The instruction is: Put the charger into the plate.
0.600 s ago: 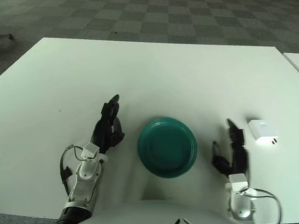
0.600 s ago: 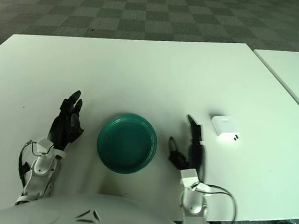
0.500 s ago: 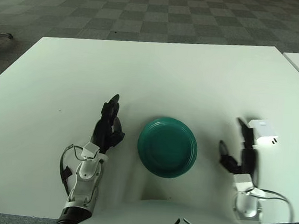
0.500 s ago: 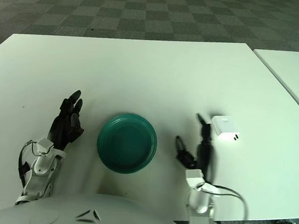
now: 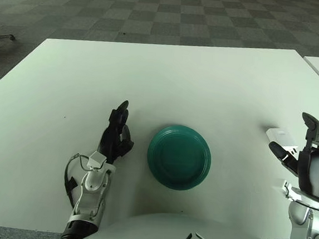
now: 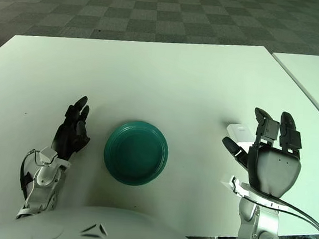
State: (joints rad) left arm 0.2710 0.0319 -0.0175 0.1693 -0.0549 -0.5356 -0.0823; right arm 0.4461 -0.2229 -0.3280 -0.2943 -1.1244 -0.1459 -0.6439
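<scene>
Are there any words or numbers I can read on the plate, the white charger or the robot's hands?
None can be read: the round green plate is plain, the white charger shows no print and is partly hidden by the raised right hand, and the left hand has no label.

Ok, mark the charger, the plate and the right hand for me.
charger (image 6: 237, 129): right eye view, its visible white top.
plate (image 5: 179, 157): left eye view, bare centre.
right hand (image 6: 272, 168): right eye view, back of the palm.
</scene>
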